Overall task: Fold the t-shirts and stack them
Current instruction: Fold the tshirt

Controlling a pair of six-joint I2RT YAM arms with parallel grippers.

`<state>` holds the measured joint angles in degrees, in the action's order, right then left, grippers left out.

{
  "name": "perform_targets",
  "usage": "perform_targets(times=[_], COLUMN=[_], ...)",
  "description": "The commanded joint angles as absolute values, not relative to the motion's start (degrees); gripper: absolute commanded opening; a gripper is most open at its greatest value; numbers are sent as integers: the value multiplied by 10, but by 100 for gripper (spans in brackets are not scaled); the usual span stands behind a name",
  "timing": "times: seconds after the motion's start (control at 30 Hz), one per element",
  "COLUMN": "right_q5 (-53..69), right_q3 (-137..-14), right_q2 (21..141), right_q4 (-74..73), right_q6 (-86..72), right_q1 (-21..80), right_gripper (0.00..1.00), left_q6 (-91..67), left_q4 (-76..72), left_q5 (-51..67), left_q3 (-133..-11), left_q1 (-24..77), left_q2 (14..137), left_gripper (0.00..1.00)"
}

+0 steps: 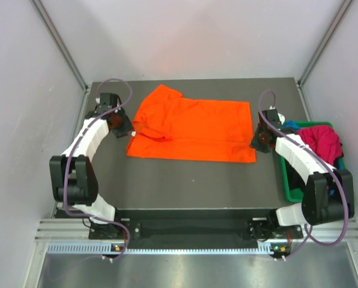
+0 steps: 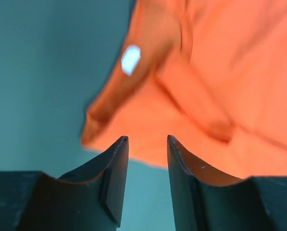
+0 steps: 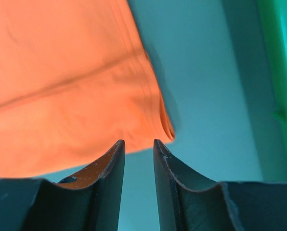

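Just beside the orange t-shirt with left gripper and right gripper slightly spread, empty; could snag an edge, rumpling the fold

Looking like robotics lab test cell — walling dark table in with plain white panels and slanting metal struts; carrying cabled left arm and right arm, bolted beside slotted aluminium rail — bare, purpose-built rig.

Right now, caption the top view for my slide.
Left gripper and right gripper, both open, flank the orange t-shirt on the table.
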<state>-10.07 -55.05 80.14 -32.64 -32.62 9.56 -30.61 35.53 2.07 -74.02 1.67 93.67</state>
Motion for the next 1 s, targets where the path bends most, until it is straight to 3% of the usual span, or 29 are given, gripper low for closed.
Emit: perform_targets(times=[0.0,0.33,0.5,0.6,0.8,0.87,0.9,0.93,0.97], right_q5=[-76,-73,-102,-116,-122,-126,-129,-130,-134], right_q3=[-511,-425,-393,-378,-354,-355,-358,-359,-359], right_q2=[766,786,783,783,781,783,784,784,784], right_q4=[-328,-247,-199,-187,-147,-149,-148,-149,-155], right_q6=[-375,-411,-409,-408,-403,-399,-398,-396,-393], right_q1=[91,91,91,91,91,91,91,91,91], right_gripper=[31,36,37,37,33,30,27,18,11], left_q6=[-337,-401,-407,-417,-422,-420,-418,-417,-415], left_q4=[307,235,208,186,166,168,170,177,180], left_q5=[76,123,49,43,20,12,10,5,-13], left_q3=[-651,-518,-487,-470,-482,-490,-493,-495,-498], left_q1=[19,18,16,13,13,13,13,13,13], left_q2=[872,842,850,860,910,918,923,924,923], left_gripper=[43,49,59,60,55,49,48,45,37])
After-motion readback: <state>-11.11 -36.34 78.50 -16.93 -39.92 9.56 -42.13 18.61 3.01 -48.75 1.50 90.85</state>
